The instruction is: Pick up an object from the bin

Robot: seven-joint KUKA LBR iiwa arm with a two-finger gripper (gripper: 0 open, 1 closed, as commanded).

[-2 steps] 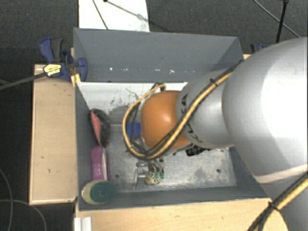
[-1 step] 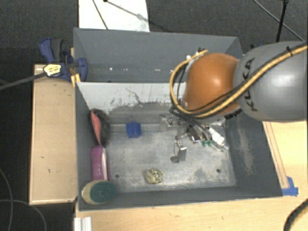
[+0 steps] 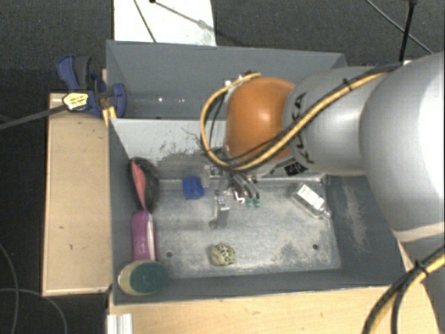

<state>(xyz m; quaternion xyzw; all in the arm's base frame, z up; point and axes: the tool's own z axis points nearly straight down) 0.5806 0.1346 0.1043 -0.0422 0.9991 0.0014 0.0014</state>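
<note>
Noting the jaws low over the bare bin floor (image 3: 278, 239), between the small blue block (image 3: 192, 188) and the speckled ball (image 3: 223, 255), spread we cannot tell, we would centre squarely over one before closing.

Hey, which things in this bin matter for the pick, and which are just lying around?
Job in hand, likely: arm, grey bin, blue block and speckled ball nearest the arm's end.
Lying about: red-and-black thing, pink bar, green-topped round thing along the left wall; white piece at right.
</note>
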